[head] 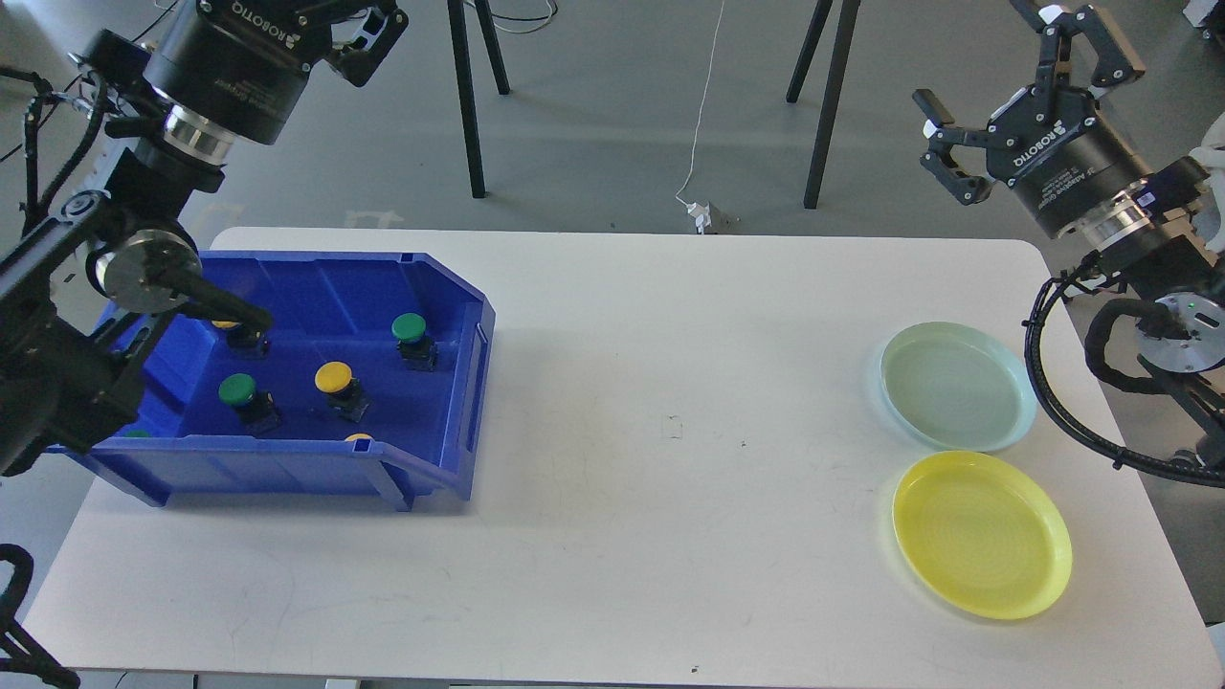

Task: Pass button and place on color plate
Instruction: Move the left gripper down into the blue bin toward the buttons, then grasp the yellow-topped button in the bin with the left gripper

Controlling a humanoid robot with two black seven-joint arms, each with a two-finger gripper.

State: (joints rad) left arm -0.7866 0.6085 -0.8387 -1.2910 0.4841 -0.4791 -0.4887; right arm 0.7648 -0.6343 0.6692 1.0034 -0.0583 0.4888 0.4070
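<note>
Green and yellow buttons [333, 379] lay inside the blue bin [459, 402], none lifted: picking hadn't begun. Left gripper [368, 33], above the bin, couldn't be read; right gripper [995, 86] hung spread, empty, beyond the plates [981, 531]. Next probably: descend, pinch one.

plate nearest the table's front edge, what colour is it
Yellow: the plate shows clearly in the head view.

A glossy blue plastic bin [459, 383] is gleaming on a smooth, matt white table [670, 536]; well apart from the bin, a shiny yellow plastic plate [981, 533] and a pale green one [957, 385] are catching soft light across their smooth surfaces.
</note>
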